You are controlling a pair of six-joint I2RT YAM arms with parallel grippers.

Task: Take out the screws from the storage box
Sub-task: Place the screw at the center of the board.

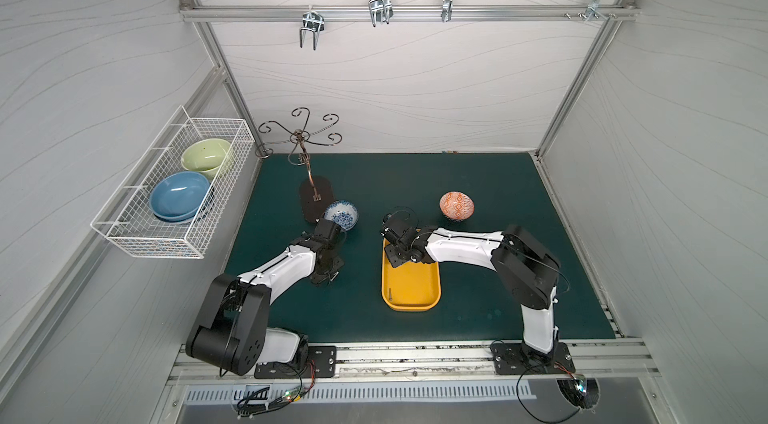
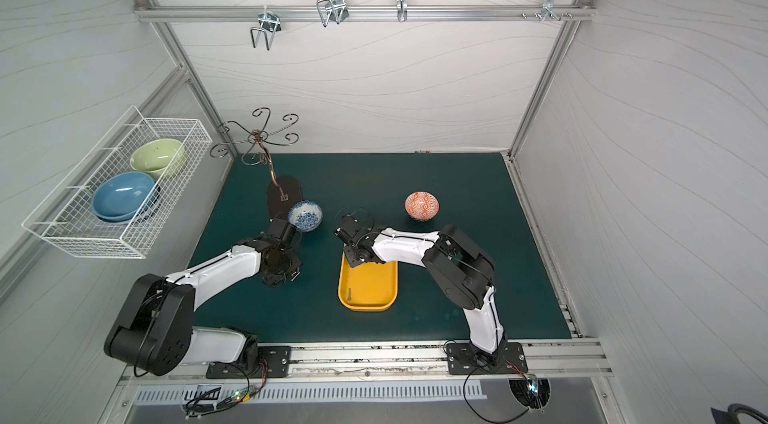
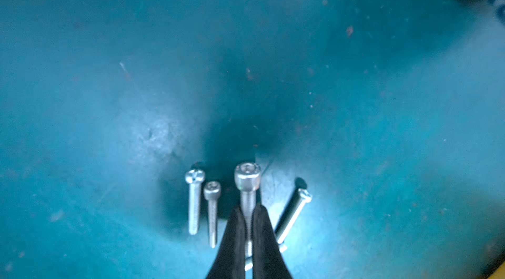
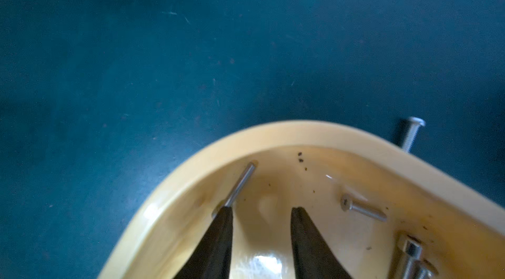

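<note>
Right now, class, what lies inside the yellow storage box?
The storage box holds loose screws, with the open right hand among them. In a top view, the right arm covers its far end.

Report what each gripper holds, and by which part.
Left gripper: a socket-head screw, pinched on its shank below the head. Right gripper: nothing; jaws open inside the storage box.

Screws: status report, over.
Left claw shut on socket-head screw over mat. Right claw open inside yellow storage box, screws remaining. Nothing in the way.
</note>
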